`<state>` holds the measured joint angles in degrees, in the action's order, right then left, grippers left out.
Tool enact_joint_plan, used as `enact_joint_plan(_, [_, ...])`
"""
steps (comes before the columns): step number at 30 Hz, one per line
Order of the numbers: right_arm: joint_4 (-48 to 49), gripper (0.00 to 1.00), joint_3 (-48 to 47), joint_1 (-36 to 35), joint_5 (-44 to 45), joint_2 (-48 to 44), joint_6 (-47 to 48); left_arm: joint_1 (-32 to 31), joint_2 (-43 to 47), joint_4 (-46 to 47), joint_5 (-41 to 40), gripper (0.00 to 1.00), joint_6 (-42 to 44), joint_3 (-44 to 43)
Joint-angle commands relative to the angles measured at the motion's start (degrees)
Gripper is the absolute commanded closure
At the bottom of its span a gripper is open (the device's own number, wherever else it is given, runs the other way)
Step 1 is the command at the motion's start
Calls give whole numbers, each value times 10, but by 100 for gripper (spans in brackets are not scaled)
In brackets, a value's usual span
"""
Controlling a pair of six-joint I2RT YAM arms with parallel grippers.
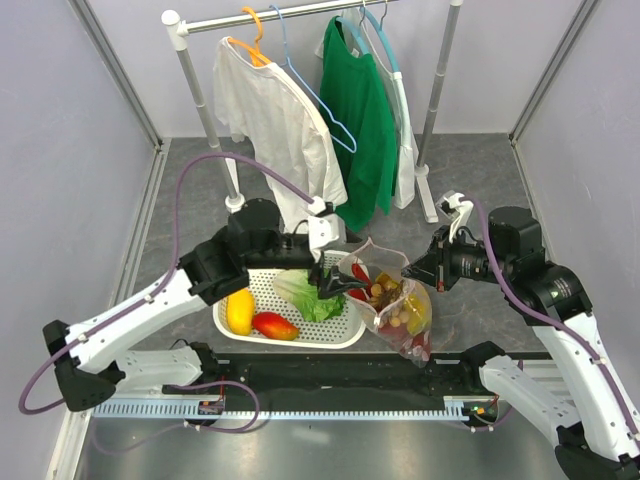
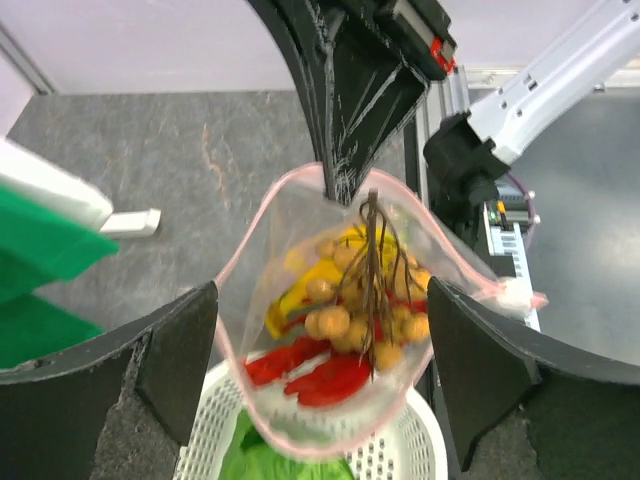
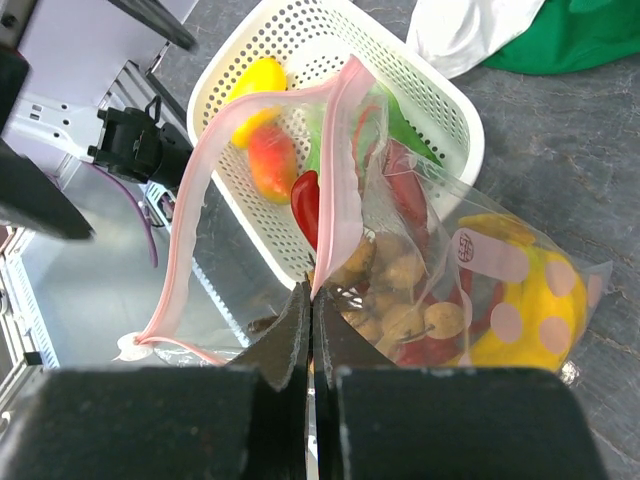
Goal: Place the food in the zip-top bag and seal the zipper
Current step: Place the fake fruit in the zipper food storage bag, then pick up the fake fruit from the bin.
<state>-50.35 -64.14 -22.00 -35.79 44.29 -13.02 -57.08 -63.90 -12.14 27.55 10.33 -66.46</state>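
Observation:
The clear zip-top bag [image 1: 402, 308] hangs open beside the basket, its pink zipper [image 3: 338, 160] forming a loop. My right gripper [image 3: 313, 305] is shut on the zipper strip at the bag's right rim [image 1: 413, 268]. My left gripper [image 2: 320, 305] is open just above the bag's mouth [image 1: 338, 286], holding nothing. Inside the bag lie the brown longan bunch [image 2: 360, 305], the red lobster [image 2: 325, 378] and the yellow banana [image 3: 520, 300]. In the basket remain the lemon [image 3: 258, 76], the red-yellow mango [image 3: 272, 165] and the green lettuce [image 1: 305, 296].
The white perforated basket [image 1: 350, 335] sits at the table's near middle, touching the bag's left side. A clothes rack [image 1: 200, 100] with a white shirt [image 1: 275, 120] and a green shirt [image 1: 360, 110] stands behind. The arm-base rail [image 1: 330, 395] runs along the near edge.

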Motion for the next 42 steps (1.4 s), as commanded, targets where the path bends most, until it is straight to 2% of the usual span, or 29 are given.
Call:
enact_joint_plan(1, [11,100,-32,0,-1,-2,8,35,54,-108,55,10,54,-36])
enact_joint_plan(6, [17,100,-65,1,23,-2,15,110,75,-239,96,10,102,-49])
enact_joint_plan(9, [-1,100,-56,0,16,3,29,159,78,-356,133,12,195,-60])
enact_joint_plan(10, [-7,100,-52,1,13,4,40,170,77,-418,130,13,245,-62])
enact_joint_plan(12, [-15,100,-43,0,8,4,45,180,68,-466,101,14,286,-55])
enact_joint_plan(13, [-15,100,-40,1,8,3,47,186,63,-496,92,15,332,-51])
enact_joint_plan(14, [-15,100,-37,0,8,3,49,192,58,-548,88,16,361,-46])
enact_joint_plan(18, [-17,100,-27,0,12,8,53,209,35,-601,37,16,436,-2])
enact_joint_plan(24, [-12,100,-19,0,11,9,51,210,4,-531,-19,19,464,83])
enact_joint_plan(32, [-18,100,-20,1,15,10,53,208,-39,-448,-34,21,483,154])
enact_joint_plan(42, [-22,100,-20,1,18,13,51,208,-84,-418,-35,14,529,203])
